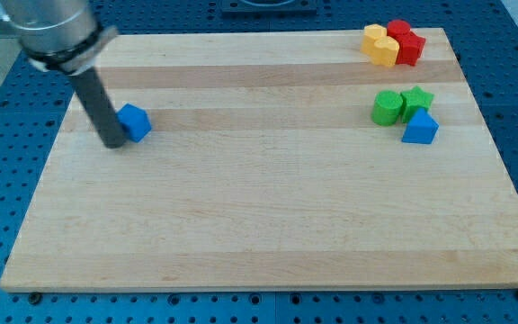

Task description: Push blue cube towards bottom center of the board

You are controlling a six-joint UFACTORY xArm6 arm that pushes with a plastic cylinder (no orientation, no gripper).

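The blue cube (135, 122) lies on the wooden board (259, 216) at the view's left, in the upper half. My tip (115, 143) stands right against the cube's left side, touching or almost touching it. The dark rod runs up from the tip to the arm's grey body at the view's top left.
At the view's top right, two yellow blocks (380, 44) and two red blocks (405, 41) sit packed together. Below them are a green cylinder (387, 107), a green star (416, 99) and a blue triangular block (420, 129). Blue perforated table surrounds the board.
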